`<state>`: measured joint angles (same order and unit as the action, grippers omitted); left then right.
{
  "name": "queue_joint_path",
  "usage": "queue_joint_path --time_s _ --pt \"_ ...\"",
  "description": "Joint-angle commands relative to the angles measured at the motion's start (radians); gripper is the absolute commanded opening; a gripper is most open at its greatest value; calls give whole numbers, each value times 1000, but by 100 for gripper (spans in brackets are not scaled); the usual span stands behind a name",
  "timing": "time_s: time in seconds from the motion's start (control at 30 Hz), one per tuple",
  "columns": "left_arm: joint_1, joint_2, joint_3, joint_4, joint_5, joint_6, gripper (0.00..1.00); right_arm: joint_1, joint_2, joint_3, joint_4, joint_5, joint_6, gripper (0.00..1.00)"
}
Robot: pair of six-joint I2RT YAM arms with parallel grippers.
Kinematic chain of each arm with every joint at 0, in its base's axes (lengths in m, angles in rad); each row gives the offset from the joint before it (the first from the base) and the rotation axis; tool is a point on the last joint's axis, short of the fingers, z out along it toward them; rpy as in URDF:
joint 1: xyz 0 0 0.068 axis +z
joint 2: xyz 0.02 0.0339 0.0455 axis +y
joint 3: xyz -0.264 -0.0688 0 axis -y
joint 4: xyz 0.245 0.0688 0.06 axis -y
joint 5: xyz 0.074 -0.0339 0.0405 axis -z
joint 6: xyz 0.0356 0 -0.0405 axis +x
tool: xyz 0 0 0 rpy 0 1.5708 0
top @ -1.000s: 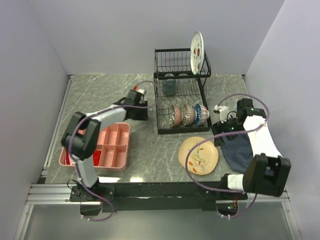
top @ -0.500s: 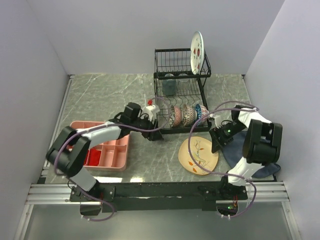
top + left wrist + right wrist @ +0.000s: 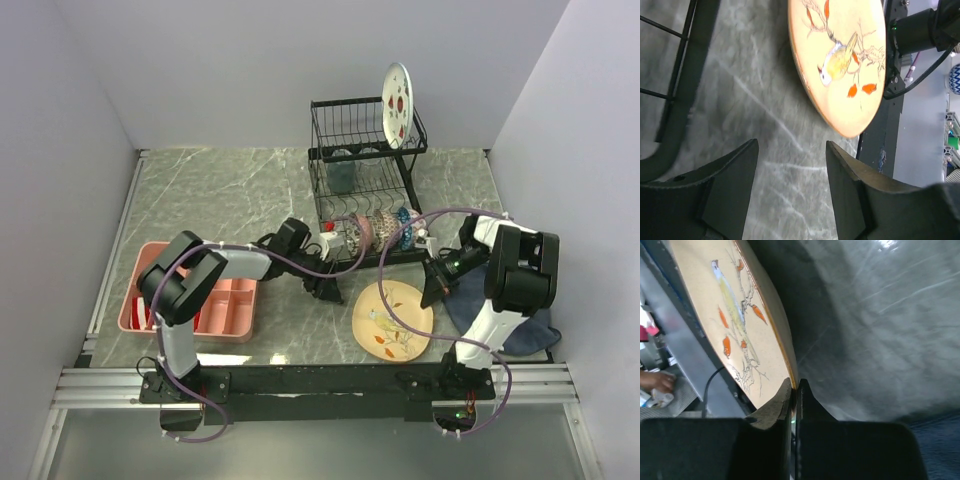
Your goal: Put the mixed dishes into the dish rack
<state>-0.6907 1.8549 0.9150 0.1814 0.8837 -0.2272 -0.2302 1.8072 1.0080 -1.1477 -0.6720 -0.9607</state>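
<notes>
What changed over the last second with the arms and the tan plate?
The right gripper came in from the cloth and shut on the tan plate at its right rim. The left gripper moved a short way from beside the dish rack to the plate's left side, jaws open. The bowls and the watermelon plate stayed in the dish rack.

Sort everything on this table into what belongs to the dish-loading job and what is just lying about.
Job:
- black wire two-tier dish rack
- tan round plate with bird painting
- small patterned bowls in the rack
- white plate with red slices

Lying about:
- pink compartment tray
- dark blue-grey cloth
</notes>
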Motion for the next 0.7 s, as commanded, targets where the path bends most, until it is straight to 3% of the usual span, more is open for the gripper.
queue_joint_path --time_s 0.0,0.27,0.67 --pt "-35 58 88 72 73 28 63 3 -110 4 43 17 -95 0" --pt "-64 52 101 95 75 34 63 29 -314 0 100 14 -21 0" --pt "-63 -79 39 1 24 147 63 216 -456 -11 201 60 94 0"
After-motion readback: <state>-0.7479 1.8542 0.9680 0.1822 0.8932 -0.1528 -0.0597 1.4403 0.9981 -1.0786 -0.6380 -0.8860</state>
